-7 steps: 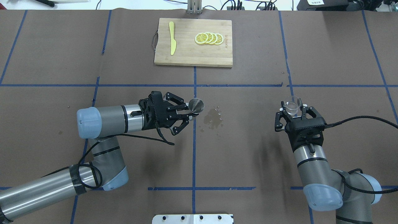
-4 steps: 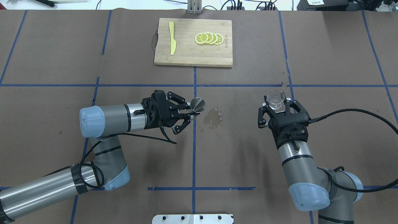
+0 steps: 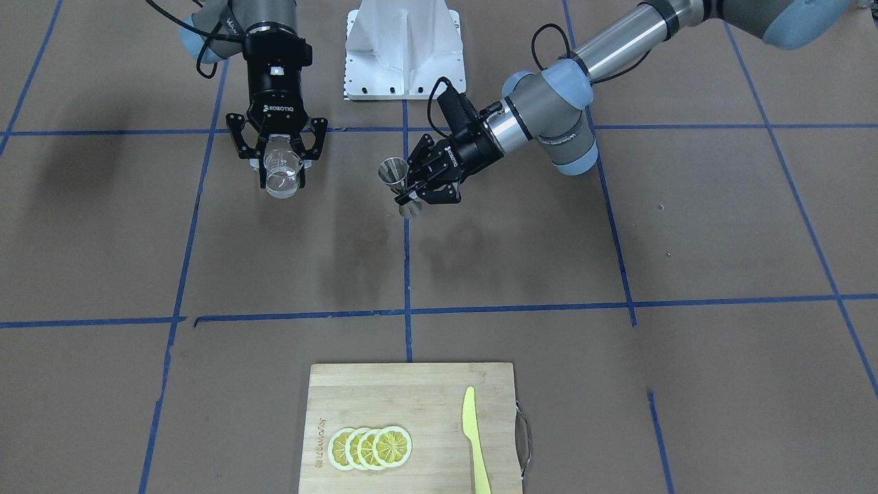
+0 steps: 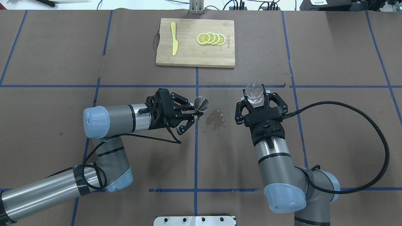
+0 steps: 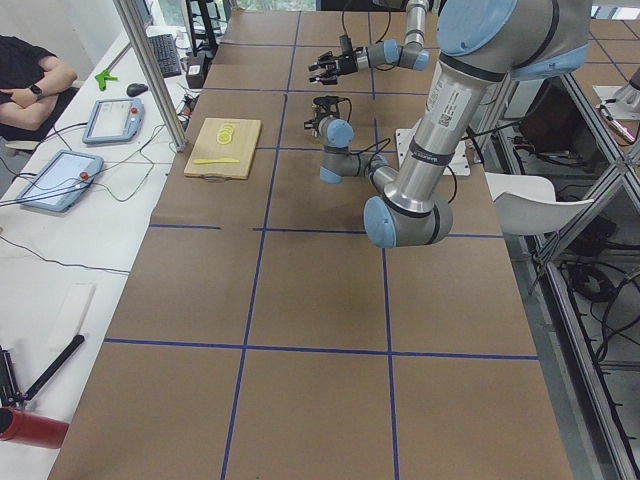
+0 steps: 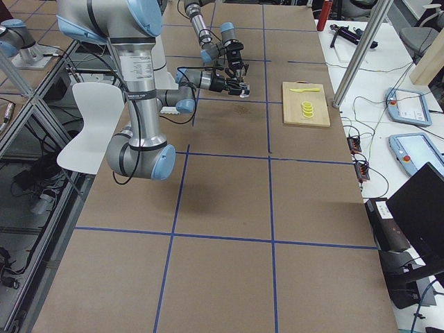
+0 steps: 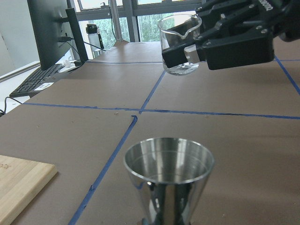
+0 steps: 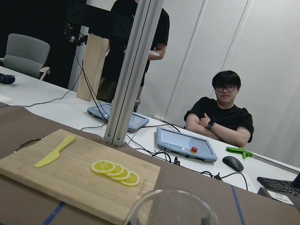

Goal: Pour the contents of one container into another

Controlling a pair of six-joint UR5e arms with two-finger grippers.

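My left gripper is shut on the waist of the steel jigger, holding it upright above the table with its open cone up. My right gripper is shut on the clear glass measuring cup, upright and lifted. In the overhead view the cup hangs to the right of the jigger with a gap between them. The left wrist view shows the cup beyond and above the jigger, pouring lip toward it. In the front view the cup is left of the jigger.
A wet spill darkens the brown paper between the two grippers. A bamboo cutting board at the far centre carries lemon slices and a yellow knife. The white robot base stands at the near edge.
My right arm has carried the glass cup leftward and slightly farther out, closing on the jigger. The left gripper has edged a little right with the jigger.
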